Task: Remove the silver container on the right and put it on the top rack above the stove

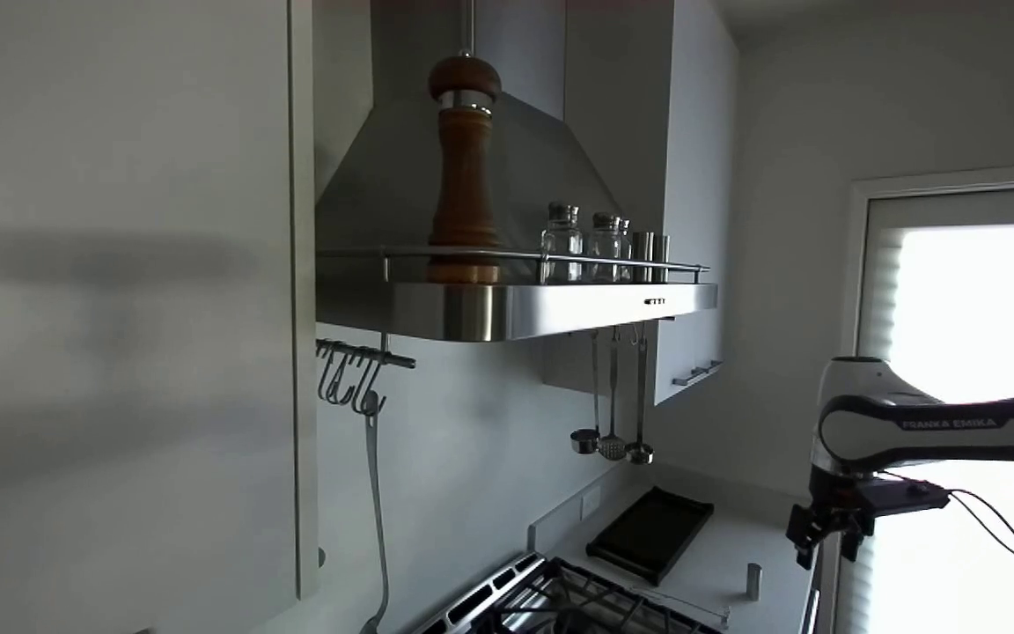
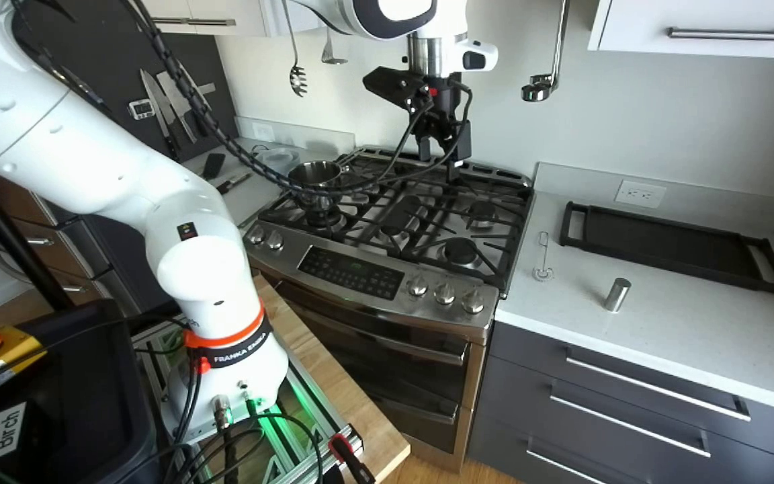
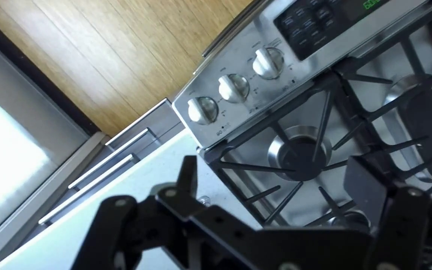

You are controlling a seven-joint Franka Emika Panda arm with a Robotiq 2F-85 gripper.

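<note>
The silver container, a small upright cylinder, stands on the white counter right of the stove. It also shows in an exterior view as a small grey cylinder. In the wrist view I cannot make it out for certain. Above the stove runs the top rack, with its thin guard rail along the hood; it is out of the other views. My gripper hangs over the right front of the stove, fingers down, apart from the container. Seen from the wrist, the gripper is open, with nothing between its fingers.
A pepper mill, glass jars and two silver cylinders occupy the rack. Ladles hang below it. On the counter lie a black griddle and a small whisk. A metal pot sits on the left burner.
</note>
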